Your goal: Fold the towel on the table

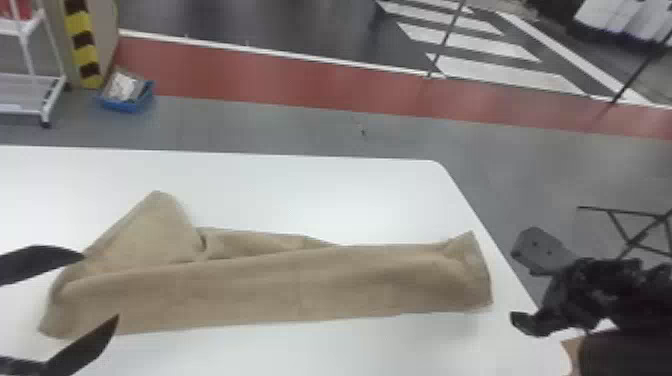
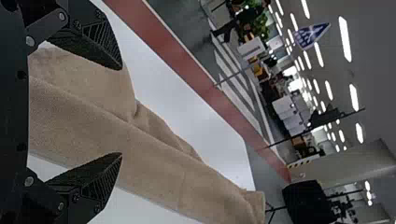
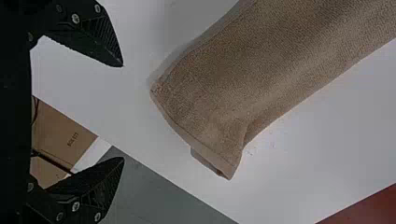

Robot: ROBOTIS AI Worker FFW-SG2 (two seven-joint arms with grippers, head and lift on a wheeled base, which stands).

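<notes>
While a nubby, oblong tan towel (image 1: 300, 285) lies on the white tabletop (image 1: 310, 195), the black left gripper (image 1: 100, 286) and right gripper (image 1: 517, 284) have fingers spread.

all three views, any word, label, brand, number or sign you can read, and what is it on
None reads clearly enough to quote.
Box: a short line of dark print, too small to read surely.
Blue and white sign: marks too blurred to read.
White board: a dark mark, too small to read.
Towel and table: no text that I can see.
</notes>
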